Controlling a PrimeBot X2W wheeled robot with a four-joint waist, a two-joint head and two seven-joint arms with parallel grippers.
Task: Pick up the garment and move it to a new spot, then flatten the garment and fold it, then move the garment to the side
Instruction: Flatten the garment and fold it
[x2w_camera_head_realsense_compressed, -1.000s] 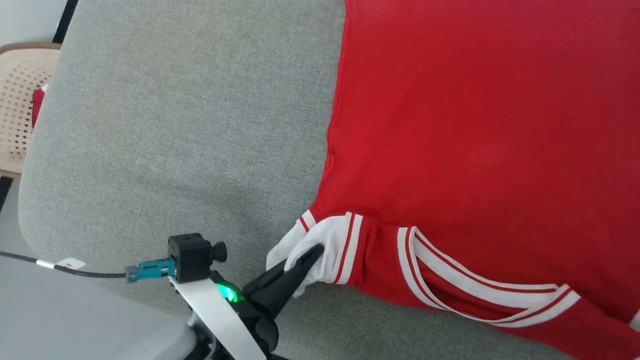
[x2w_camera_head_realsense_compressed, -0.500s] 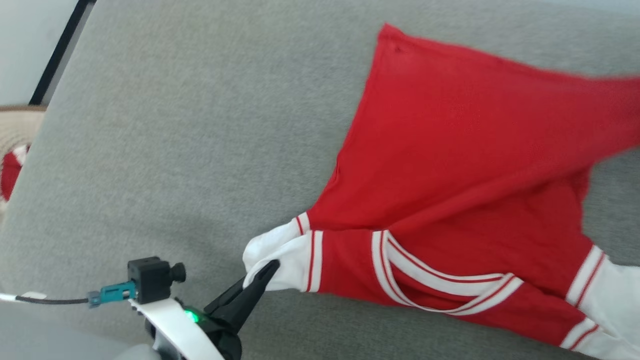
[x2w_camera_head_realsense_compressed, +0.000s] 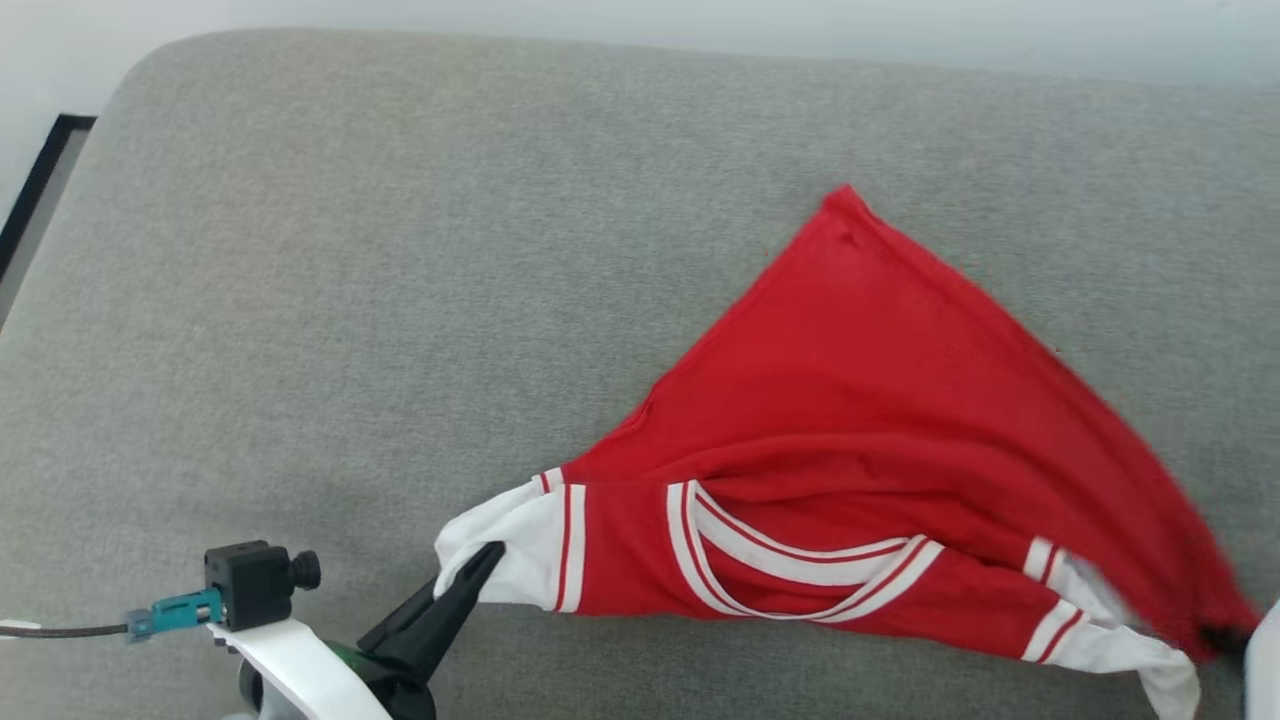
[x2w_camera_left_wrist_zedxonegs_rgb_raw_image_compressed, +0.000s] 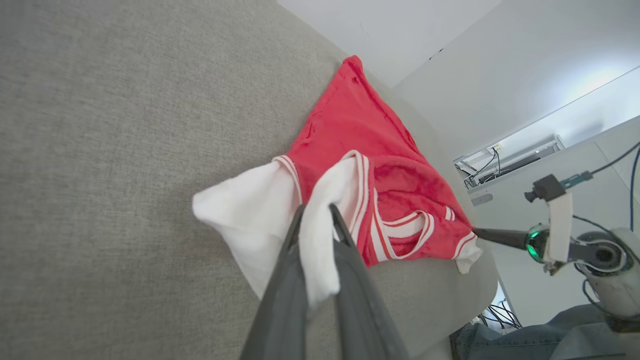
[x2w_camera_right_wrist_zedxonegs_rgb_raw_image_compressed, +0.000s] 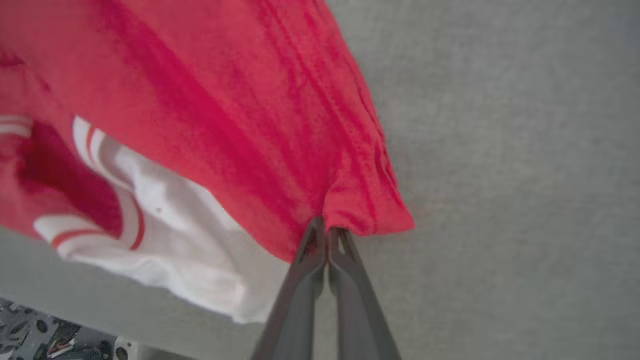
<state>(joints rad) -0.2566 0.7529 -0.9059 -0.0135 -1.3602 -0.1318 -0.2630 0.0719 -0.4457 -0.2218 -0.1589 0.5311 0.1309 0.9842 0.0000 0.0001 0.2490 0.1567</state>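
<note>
garment (x2w_camera_head_realsense_compressed: 850, 400) clamped between left gripper (x2w_camera_head_realsense_compressed: 490, 553), right gripper (x2w_camera_right_wrist_zedxonegs_rgb_raw_image_compressed: 326, 229)

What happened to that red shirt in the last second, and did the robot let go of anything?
The garment went from lying spread flat to a bunched triangle, its right side drawn toward the right end effector, which is shut on a red hem corner. The camera also shifted. Unchanged: the left end effector stays clamped on the white sleeve; nothing was let go.
</note>
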